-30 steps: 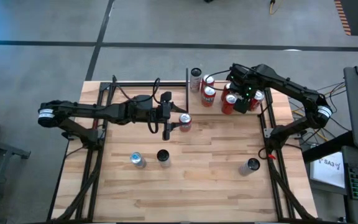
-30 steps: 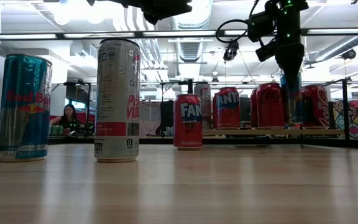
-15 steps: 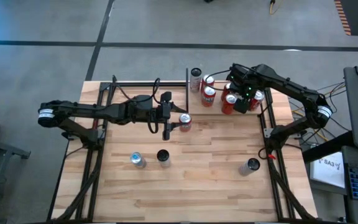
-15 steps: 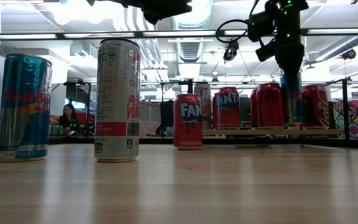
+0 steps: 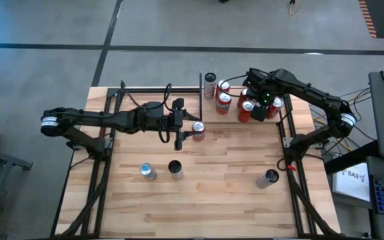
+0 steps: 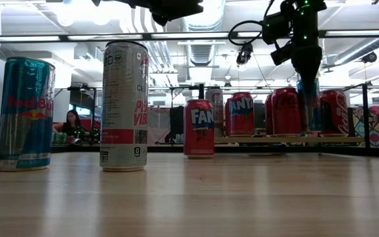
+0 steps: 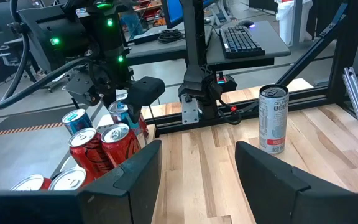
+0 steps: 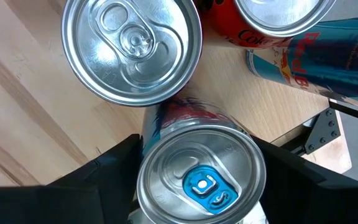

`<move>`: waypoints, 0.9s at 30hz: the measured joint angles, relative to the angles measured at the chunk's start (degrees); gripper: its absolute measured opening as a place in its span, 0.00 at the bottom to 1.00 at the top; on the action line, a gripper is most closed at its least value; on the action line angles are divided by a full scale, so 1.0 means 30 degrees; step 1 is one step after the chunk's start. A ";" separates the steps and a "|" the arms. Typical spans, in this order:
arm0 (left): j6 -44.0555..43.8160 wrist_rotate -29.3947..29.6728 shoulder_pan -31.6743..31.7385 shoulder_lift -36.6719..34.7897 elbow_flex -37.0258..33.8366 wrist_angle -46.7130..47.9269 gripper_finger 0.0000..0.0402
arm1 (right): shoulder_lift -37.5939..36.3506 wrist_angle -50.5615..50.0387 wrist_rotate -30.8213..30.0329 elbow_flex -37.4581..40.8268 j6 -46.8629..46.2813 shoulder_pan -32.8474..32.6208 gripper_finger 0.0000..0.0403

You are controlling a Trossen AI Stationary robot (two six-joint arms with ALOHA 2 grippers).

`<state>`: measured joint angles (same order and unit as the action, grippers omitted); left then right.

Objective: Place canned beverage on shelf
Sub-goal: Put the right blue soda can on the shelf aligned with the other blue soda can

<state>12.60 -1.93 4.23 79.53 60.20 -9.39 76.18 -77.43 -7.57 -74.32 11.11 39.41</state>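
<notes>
Wooden surface point(image 5: 212, 193) fills mid-frame; the shelf point(image 5: 235, 125) sits upper right. My right hand point(image 8: 197, 186) straddles a blue-tabbed can point(image 8: 199, 177) there; next, spread and lift straight up. Left hand point(image 7: 197, 168) waits open, centre.

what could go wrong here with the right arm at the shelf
1. The right gripper straddles a blue-tab can packed among other cans on the shelf; a silver-topped can stands right beside it. Opening or lifting crookedly might knock that neighbour.
2. A Red Bull can stands close on another side, so a sideways retreat could tip it.
</notes>
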 joint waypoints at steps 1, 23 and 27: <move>0.0000 -0.0004 0.0003 0.0000 0.0000 0.0000 0.47 | 0.0000 0.0000 0.0000 0.0000 -0.0007 0.0003 0.65; 0.0000 -0.0007 -0.0001 0.0000 0.0000 -0.0007 0.47 | 0.0000 0.0065 -0.0140 0.0619 -0.0007 -0.0003 0.68; 0.0000 -0.0007 0.0003 0.0000 0.0000 -0.0004 0.47 | 0.0000 0.0087 -0.1023 0.0619 -0.0051 -0.0005 0.68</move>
<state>12.60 -1.96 4.24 79.53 60.20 -9.40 76.18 -77.17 -10.64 -72.47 10.96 39.40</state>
